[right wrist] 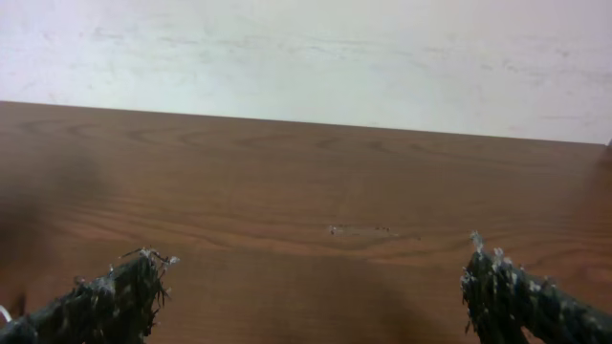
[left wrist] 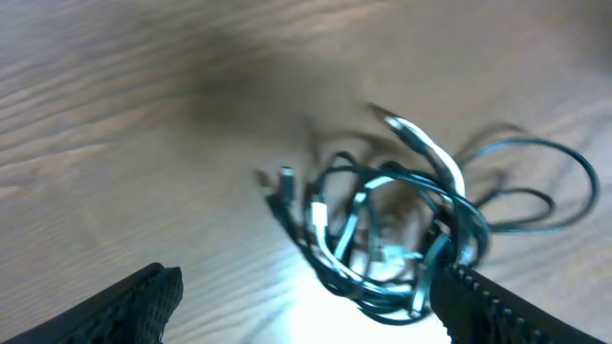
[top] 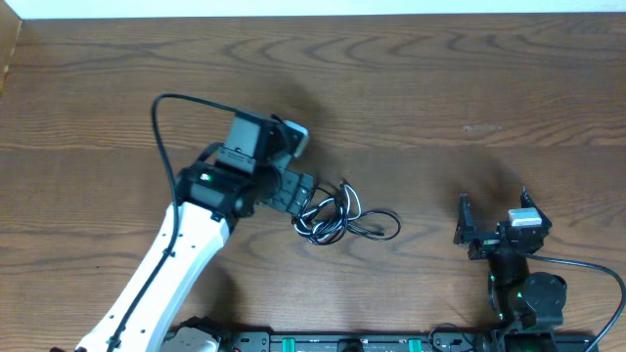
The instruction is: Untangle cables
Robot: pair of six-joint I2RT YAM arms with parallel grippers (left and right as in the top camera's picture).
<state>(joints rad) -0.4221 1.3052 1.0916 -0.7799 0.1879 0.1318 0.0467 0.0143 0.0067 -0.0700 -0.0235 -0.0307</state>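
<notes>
The cables (top: 342, 217) lie in one knot on the surface at centre frame overhead. In the left wrist view they are blurred and the strands are hard to separate. The left gripper (left wrist: 308, 282) stands open beside the knot, its fingers cut off at the bottom edge. The right gripper (right wrist: 314, 256) is open at lower right. The surface (top: 469, 88) is brown wood-grain, with a pale wall (right wrist: 306, 48) behind.

Cables (top: 331, 217): one tangled bundle, not separated.
Two black cords (left wrist: 333, 260) and a white cord (left wrist: 442, 161) interloop in a low heap on the table (top: 440, 78), near its front middle. One black loop (left wrist: 564, 186) trails out rightward, and small plug ends (left wrist: 287, 177) protrude.
</notes>
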